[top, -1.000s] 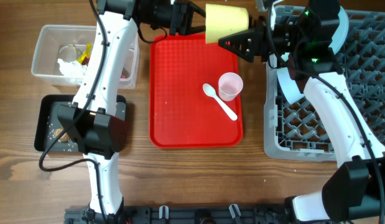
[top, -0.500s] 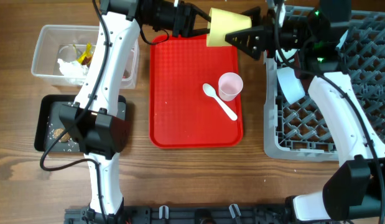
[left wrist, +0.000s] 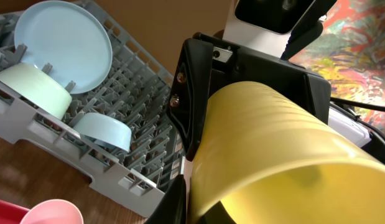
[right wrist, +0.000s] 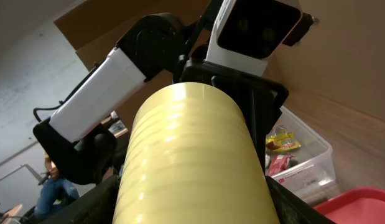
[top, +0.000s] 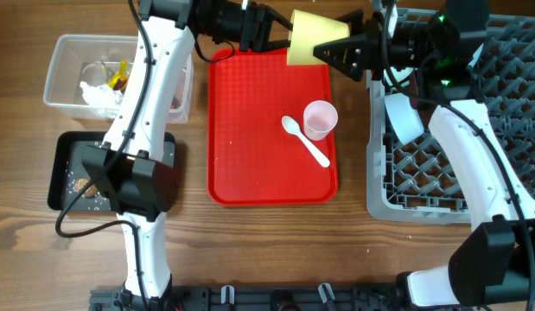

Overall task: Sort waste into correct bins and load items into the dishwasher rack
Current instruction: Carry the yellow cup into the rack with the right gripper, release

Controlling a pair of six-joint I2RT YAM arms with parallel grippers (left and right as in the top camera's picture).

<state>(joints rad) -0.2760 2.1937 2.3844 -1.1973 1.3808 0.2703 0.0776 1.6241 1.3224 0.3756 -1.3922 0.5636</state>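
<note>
Clear tub (top: pixel 70 60) at 10 o'clock on the table, holding red and yellow wrappers (top: pixel 118 76) and white tissue (top: pixel 94 95). Black tray (top: pixel 61 186) is just below it at 9 o'clock with pale specks inside, partly under the left arm. Red tray (top: pixel 250 155) sits centre. The pink cup (top: pixel 320 119) stands upright on it, with the white spoon (top: pixel 307 142) just beside, bowl end at the cup's 9 o'clock. Yellow cup (top: pixel 315 34) is in the air at the red tray's 12 o'clock, lying sideways between both arms. Left gripper (top: pixel 284 39) is pinched together on the cup's left end. Right gripper (top: pixel 338 52) is clamped around the cup's right end. Dishwasher rack (top: pixel 500 104) at 3 o'clock. Overhead shows both grippers meeting at the cup, but the right arm hides most of the rack load. Only the left wrist view shows that load: the plate (left wrist: pixel 63 46) on edge at the far corner, the upper bowl (left wrist: pixel 32 90) and the lower bowl (left wrist: pixel 104 130) tipped on their sides in front of it. It also shows the right gripper's black body wrapped round the cup. Right wrist view shows the cup filling the gap between its fingers (right wrist: pixel 86 208), and past it the tub with the wrappers at 4 o'clock.
</note>
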